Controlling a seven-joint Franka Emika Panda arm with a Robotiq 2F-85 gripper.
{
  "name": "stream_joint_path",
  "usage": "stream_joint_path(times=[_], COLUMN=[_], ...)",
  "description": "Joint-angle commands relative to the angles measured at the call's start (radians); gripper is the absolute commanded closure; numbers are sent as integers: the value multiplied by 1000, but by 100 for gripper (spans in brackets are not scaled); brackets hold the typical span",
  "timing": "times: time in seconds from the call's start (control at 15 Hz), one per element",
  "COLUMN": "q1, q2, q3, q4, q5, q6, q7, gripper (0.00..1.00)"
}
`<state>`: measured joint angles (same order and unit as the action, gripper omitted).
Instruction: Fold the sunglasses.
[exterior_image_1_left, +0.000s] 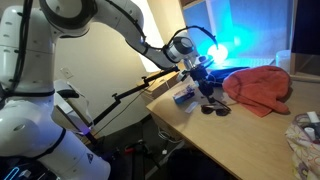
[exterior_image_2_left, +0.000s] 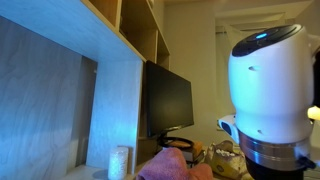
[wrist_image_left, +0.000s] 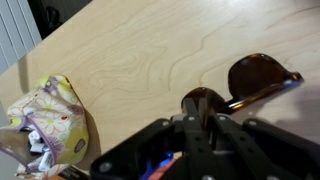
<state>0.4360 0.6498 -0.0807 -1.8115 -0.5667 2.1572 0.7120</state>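
Observation:
The sunglasses (exterior_image_1_left: 213, 106) lie on the wooden table (exterior_image_1_left: 240, 135) between the blue-and-white packet (exterior_image_1_left: 184, 96) and the red cloth (exterior_image_1_left: 258, 88). In the wrist view their two dark brown lenses (wrist_image_left: 262, 75) show, with a thin arm running along them. My gripper (exterior_image_1_left: 203, 82) hangs right over them. In the wrist view its fingers (wrist_image_left: 200, 108) are drawn close together, with the tips at the edge of the nearer lens. I cannot tell if they pinch any part of the frame.
A crumpled floral pouch (wrist_image_left: 45, 125) lies on the table, also at the right edge in an exterior view (exterior_image_1_left: 305, 135). In an exterior view the robot's wrist (exterior_image_2_left: 268, 90) blocks the right side of the scene, with a monitor (exterior_image_2_left: 168, 100) and the red cloth (exterior_image_2_left: 170, 163) to its left.

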Motion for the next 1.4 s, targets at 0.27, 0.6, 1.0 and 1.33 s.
stream_joint_path(times=[0.27,0.6,1.0,1.33], q1=[11,11,-123,-272], q2=[31,10,-142,-233], q3=[13,16,77,138], q4=[68,65,-53,-127], q5=[-15,-24,73,257], q6=[-82,-85,60,109], q7=[16,15,-204,-609], gripper=[25,0,1,55])
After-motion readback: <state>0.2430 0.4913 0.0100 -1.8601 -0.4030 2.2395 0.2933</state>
